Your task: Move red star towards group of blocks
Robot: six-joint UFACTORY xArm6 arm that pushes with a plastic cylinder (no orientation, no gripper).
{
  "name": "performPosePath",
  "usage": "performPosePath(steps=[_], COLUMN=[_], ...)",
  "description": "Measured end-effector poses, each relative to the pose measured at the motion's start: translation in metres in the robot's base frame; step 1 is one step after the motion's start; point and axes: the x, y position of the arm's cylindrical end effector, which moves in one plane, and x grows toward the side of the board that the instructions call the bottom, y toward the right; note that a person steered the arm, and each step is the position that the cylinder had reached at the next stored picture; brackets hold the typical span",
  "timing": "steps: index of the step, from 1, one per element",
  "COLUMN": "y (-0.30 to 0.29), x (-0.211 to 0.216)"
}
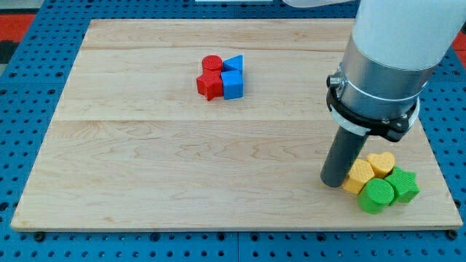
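Note:
The red star (210, 86) lies at the view's upper middle, touching a red cylinder (212, 63) above it and a blue cube (232, 84) to its right. A blue triangle (234, 63) sits above the cube. My tip (334, 183) rests on the board at the view's lower right, far from the red star. It stands just left of a yellow hexagon (358, 176), touching or nearly touching it. This hexagon is packed with a yellow heart (381, 163), a green cylinder (377, 196) and a green star (402, 184).
The wooden board (145, 167) lies on a blue perforated table (22, 109). The arm's wide white and grey body (386, 58) hangs over the board's right side. The green blocks lie close to the board's lower right corner.

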Motion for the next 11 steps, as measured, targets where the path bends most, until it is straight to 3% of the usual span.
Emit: performPosePath(steps=[1,2,5,6,8,11], y=[-0.07,-0.098,-0.234,-0.242,-0.193,-0.186], x=[-0.01,-0.066,-0.125,-0.154,-0.166,-0.211])
